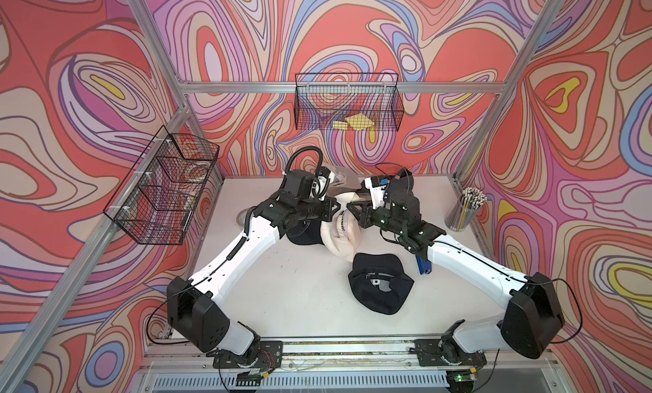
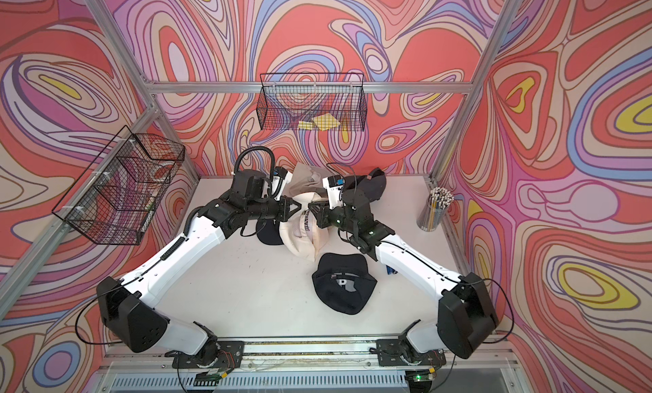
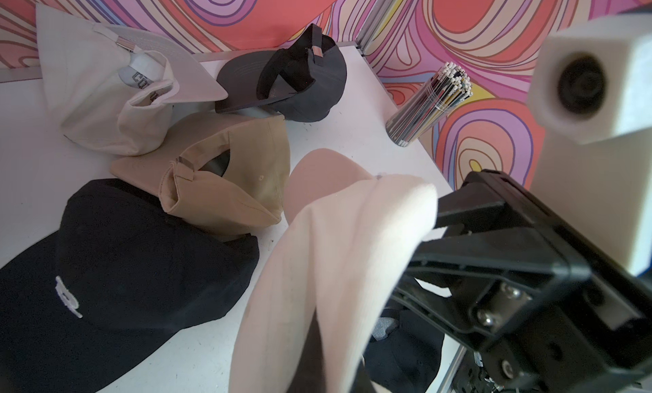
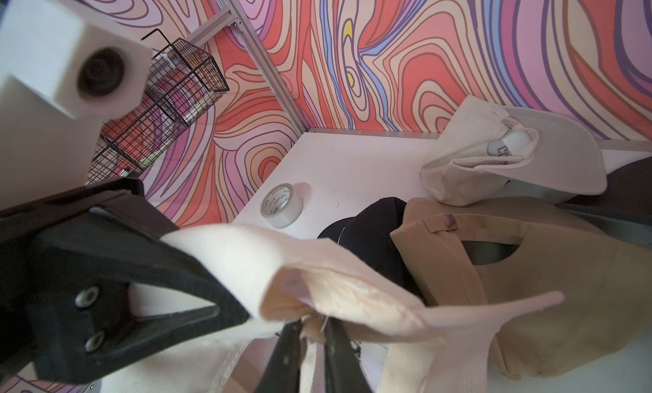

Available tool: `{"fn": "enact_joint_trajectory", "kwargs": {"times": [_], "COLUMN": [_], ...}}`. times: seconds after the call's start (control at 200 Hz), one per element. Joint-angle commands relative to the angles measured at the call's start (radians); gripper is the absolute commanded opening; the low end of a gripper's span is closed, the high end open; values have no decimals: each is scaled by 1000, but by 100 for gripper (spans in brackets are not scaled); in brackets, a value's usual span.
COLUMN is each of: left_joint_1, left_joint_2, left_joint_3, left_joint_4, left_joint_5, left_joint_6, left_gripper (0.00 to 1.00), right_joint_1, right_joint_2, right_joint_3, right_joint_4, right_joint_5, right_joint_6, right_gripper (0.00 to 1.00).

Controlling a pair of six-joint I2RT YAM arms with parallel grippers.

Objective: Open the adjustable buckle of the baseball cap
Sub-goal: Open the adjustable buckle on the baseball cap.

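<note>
A cream baseball cap (image 1: 339,232) hangs between my two grippers at the back middle of the table, also seen in a top view (image 2: 300,232). My left gripper (image 1: 338,208) is shut on a fold of its fabric; in the right wrist view its black fingers (image 4: 197,285) meet on the cream cloth. My right gripper (image 4: 314,342) faces it closely, its two fingers nearly together with a strip of the cap's cream cloth pinched between them. In the left wrist view the cap (image 3: 335,253) drapes over my left jaws and hides them. The buckle is hidden.
Other caps lie around: a black one (image 1: 381,285) in front, another black one (image 3: 123,275), a tan one (image 3: 229,186), a white one (image 3: 106,91) and a dark grey one (image 3: 296,81). A pencil cup (image 1: 465,208), a tape roll (image 4: 282,204) and wall baskets (image 1: 347,102) stand nearby.
</note>
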Motion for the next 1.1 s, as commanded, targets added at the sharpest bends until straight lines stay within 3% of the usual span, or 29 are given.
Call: {"fn": "enact_joint_trajectory", "kwargs": {"times": [0.0,0.29,0.656,0.696,0.766,0.821,1.097], "left_joint_1": [-1,25,92,91,91,91,105], "left_joint_2": [-30,-39,-48,-48,-52,-55,-41], "left_joint_3": [-9,-21,-52,-59,-70,-72,-59], "left_joint_4": [18,7,44,61,86,94,83], "left_joint_5": [-19,-104,-94,-68,-35,-25,2], "left_joint_6": [-14,-48,-92,-96,-106,-106,-127], "left_gripper": [0,0,0,0,0,0,0], "right_joint_1": [3,3,3,3,3,3,4], "right_joint_2": [-18,-28,-52,-51,-46,-43,-42], "right_joint_3": [8,-2,-37,-36,-26,-16,-67], "right_joint_4": [-25,-51,-59,-47,-37,-44,-27], "right_joint_5": [23,23,23,1,-57,-95,-225], "right_joint_6": [6,1,-19,-24,-38,-53,-110], "right_gripper": [13,0,0,10,40,50,47]}}
